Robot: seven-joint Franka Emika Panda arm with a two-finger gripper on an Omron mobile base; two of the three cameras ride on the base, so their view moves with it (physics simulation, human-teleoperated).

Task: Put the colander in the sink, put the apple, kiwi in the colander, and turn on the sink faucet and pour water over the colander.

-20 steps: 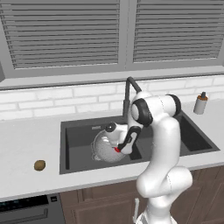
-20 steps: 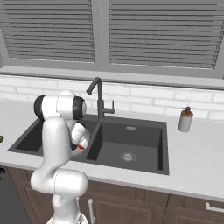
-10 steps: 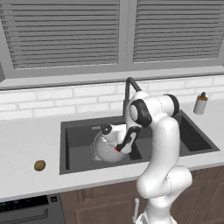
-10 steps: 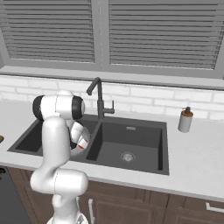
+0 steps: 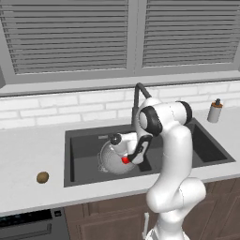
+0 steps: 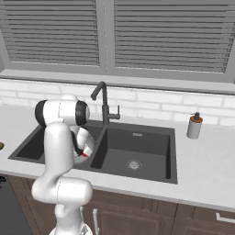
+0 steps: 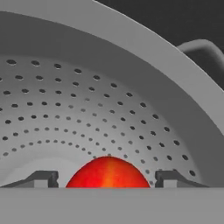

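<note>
The silver perforated colander [image 5: 108, 163] [image 7: 87, 109] sits in the left basin of the dark sink [image 5: 82, 140] [image 6: 137, 147]. My gripper [image 5: 127, 157] [image 7: 107, 180] reaches down into it. The red apple [image 5: 125, 160] [image 7: 107, 173] [image 6: 85, 154] lies low in the bowl between the finger tips. A narrow gap shows on each side of the apple, so the jaws stand open around it. The brown kiwi [image 5: 42, 177] rests on the counter left of the sink. The dark faucet [image 5: 137, 93] [image 6: 104, 103] rises behind the basins, partly hidden by my arm in the left base view.
A small grey soap bottle [image 5: 214, 111] [image 6: 194, 126] stands on the counter right of the sink. The right basin has a round drain [image 6: 133, 164]. A white brick backsplash and a shuttered window run behind the counter.
The jaws have spread a little wider around the apple inside the colander. The arm has barely moved.
</note>
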